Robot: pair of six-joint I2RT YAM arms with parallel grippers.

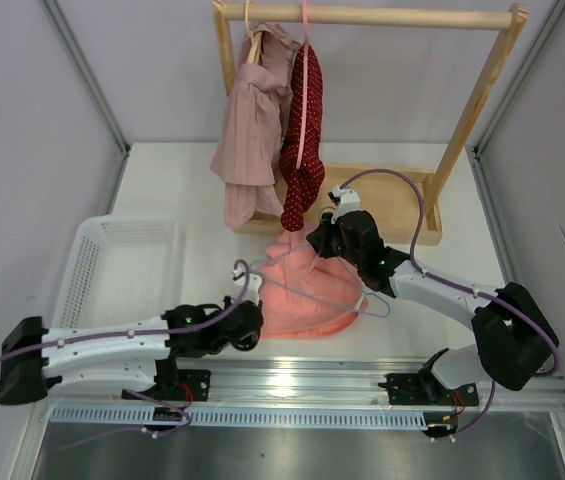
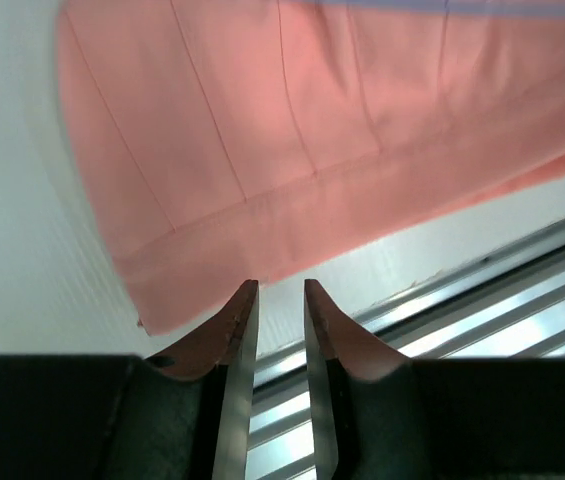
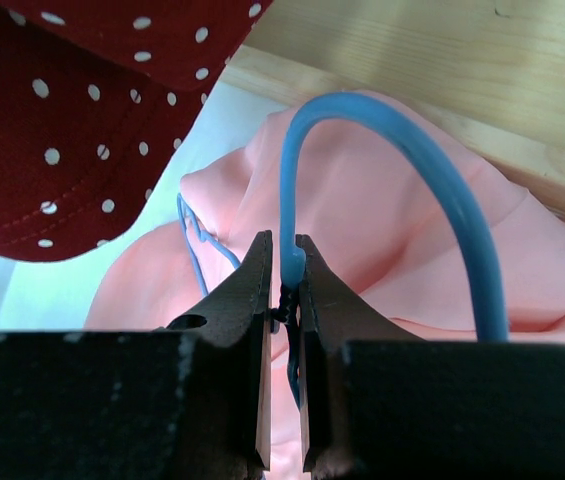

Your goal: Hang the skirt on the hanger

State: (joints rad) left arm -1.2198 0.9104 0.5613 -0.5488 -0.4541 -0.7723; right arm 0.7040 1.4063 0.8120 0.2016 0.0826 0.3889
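The salmon skirt (image 1: pixel 302 292) lies crumpled on the table in front of the rack. Across it lies the thin light-blue hanger (image 1: pixel 374 306). My right gripper (image 1: pixel 324 240) stands over the skirt's far end, shut on the neck of the hanger, just below its hook. In the right wrist view the hanger (image 3: pixel 442 180) arches over the skirt (image 3: pixel 362 200) from the closed gripper (image 3: pixel 284 240). My left gripper (image 1: pixel 252 325) is at the skirt's near left corner. In the left wrist view that gripper (image 2: pixel 280 285) is open with nothing in the gap, its tips just short of the hem of the skirt (image 2: pixel 312 130).
A wooden rack (image 1: pixel 462 130) at the back carries a mauve striped garment (image 1: pixel 252 130) and a dark red dotted garment (image 1: pixel 302 150), which hangs close above my right gripper. A white basket (image 1: pixel 122 270) sits at the left. A metal rail (image 1: pixel 312 385) runs along the near edge.
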